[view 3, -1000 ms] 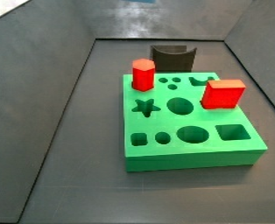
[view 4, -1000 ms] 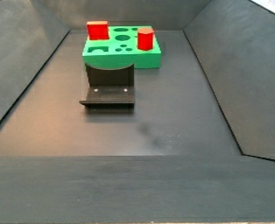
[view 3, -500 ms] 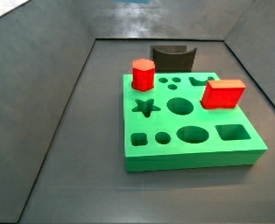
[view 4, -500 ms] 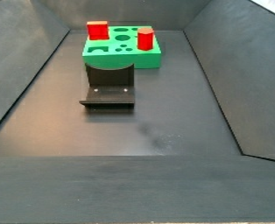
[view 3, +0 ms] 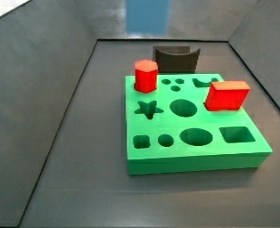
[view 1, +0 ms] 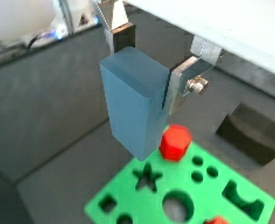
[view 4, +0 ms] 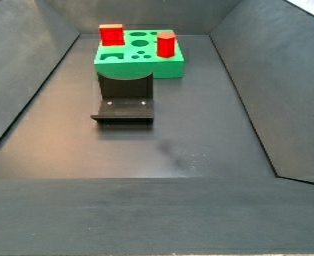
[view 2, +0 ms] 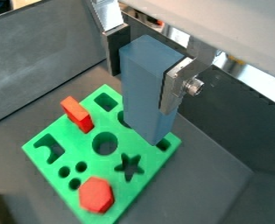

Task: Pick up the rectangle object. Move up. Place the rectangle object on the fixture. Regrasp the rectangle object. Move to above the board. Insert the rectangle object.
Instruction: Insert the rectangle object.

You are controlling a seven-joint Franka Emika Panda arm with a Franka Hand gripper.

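My gripper is shut on the rectangle object, a grey-blue block hanging upright between the silver fingers. It hangs well above the green board in both wrist views. In a side view only the block's lower end shows at the top edge, behind the board; the gripper itself is out of that frame. The dark fixture stands on the floor next to the board, with nothing on it.
A red hexagonal prism and a red cube stand in the board. Sloping grey walls enclose the floor.
The block's lower end has come down into the top of a side view, where only a sliver showed before. The board, the red pieces and the fixture have not moved.
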